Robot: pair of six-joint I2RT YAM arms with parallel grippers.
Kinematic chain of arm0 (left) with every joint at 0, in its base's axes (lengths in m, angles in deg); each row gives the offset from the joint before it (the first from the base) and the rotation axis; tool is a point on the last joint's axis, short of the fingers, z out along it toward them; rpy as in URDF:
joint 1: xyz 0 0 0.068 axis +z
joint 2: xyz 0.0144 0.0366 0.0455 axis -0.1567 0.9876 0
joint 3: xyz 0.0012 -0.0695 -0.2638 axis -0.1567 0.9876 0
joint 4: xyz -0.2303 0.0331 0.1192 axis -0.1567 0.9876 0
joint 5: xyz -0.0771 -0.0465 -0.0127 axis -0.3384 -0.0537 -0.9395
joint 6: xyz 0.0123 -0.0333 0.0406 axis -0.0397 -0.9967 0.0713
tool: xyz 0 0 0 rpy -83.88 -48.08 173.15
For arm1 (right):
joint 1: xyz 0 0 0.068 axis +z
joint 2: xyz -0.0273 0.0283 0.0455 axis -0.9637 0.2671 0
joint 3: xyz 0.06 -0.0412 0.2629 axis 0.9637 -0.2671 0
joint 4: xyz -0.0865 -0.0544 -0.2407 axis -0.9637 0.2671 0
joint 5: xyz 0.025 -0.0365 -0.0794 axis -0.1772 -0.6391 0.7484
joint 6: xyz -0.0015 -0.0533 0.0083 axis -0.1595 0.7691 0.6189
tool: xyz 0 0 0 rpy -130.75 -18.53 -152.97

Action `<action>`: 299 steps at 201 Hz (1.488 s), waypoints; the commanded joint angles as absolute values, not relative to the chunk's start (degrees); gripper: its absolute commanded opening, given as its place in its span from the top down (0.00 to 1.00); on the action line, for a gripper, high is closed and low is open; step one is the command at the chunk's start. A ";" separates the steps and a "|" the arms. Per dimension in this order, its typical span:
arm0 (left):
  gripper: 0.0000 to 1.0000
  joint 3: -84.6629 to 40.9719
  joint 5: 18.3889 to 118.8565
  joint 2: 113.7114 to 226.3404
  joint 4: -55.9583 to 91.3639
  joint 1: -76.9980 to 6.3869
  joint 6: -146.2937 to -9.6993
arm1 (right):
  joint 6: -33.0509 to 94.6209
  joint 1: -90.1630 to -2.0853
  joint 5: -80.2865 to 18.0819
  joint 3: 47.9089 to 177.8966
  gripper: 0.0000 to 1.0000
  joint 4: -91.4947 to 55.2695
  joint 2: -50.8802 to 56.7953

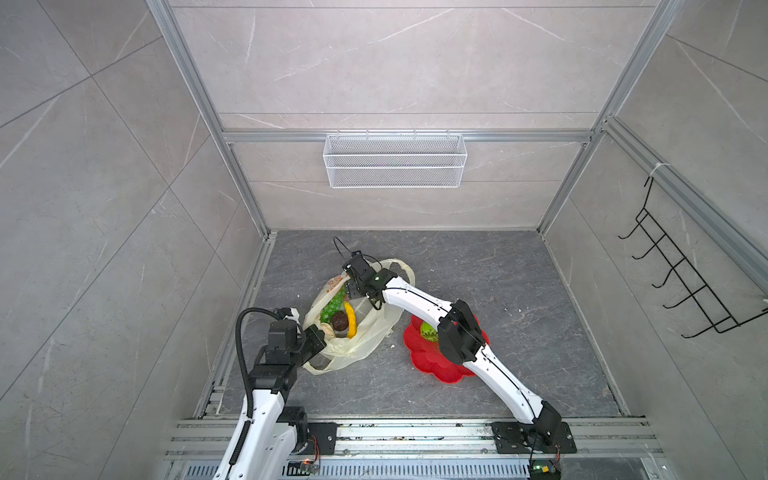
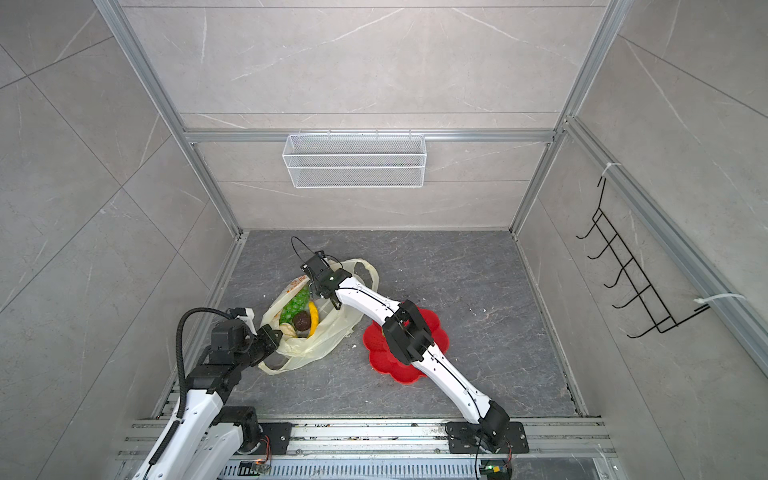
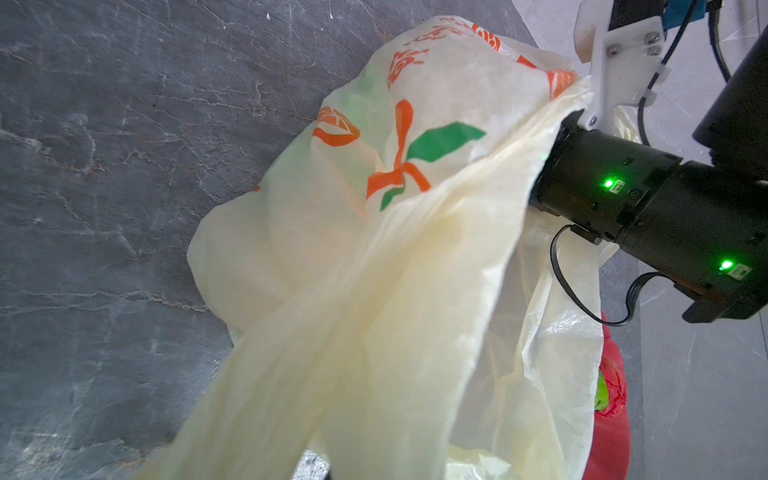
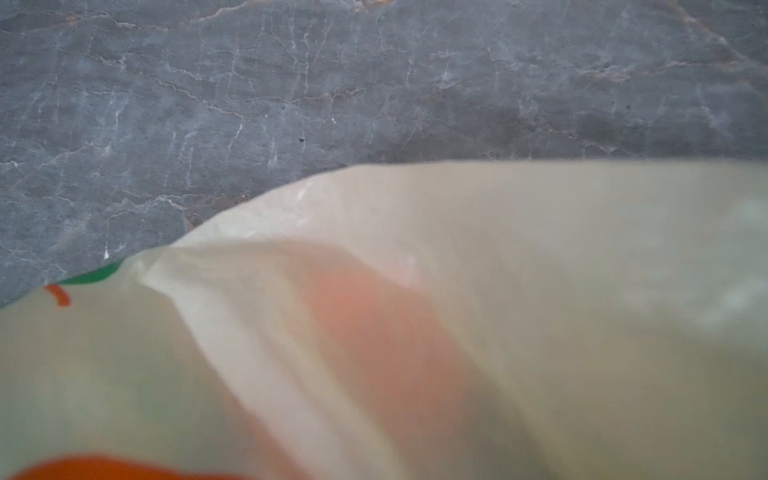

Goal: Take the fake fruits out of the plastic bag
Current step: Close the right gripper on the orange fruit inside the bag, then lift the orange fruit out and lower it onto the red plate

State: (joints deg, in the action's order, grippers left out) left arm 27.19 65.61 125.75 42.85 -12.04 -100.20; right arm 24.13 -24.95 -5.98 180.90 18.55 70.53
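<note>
Two pincers of mine are at the thin, translucent pale-yellow plastic bag (image 1: 365,338), which lies open-mouthed on the grey stone-patterned counter (image 1: 498,291); my left pincer (image 1: 319,333) is clenched on the bag's near rim; my right pincer (image 1: 351,289) reaches in at the far rim, released or clenched I cannot tell, since film blocks its wrist view; inside lie a green plastic grape bunch (image 1: 334,302), a yellow plastic banana (image 1: 351,319) and a dark brown bumpy ball (image 1: 338,321); a green bumpy ball (image 1: 428,332) sits on the red flower-shaped plate (image 1: 424,361) beside the bag.
</note>
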 commanded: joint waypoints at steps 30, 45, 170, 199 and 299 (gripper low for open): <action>1.00 26.89 64.64 126.76 40.78 -12.49 -99.61 | 25.10 -24.68 -4.61 181.35 0.32 19.85 69.97; 1.00 26.77 64.72 127.08 40.73 -12.46 -99.53 | 25.29 -24.66 -4.50 180.53 0.36 19.48 69.28; 1.00 28.39 68.32 132.36 37.15 -12.45 -96.04 | 26.36 -18.14 -6.20 145.43 0.41 4.18 43.67; 1.00 29.30 67.15 133.48 34.85 -12.44 -94.87 | 25.25 -16.94 -6.77 136.19 0.41 1.57 36.95; 1.00 30.03 67.10 132.42 33.96 -12.53 -94.78 | 19.30 -15.36 -3.68 105.92 0.41 4.57 5.91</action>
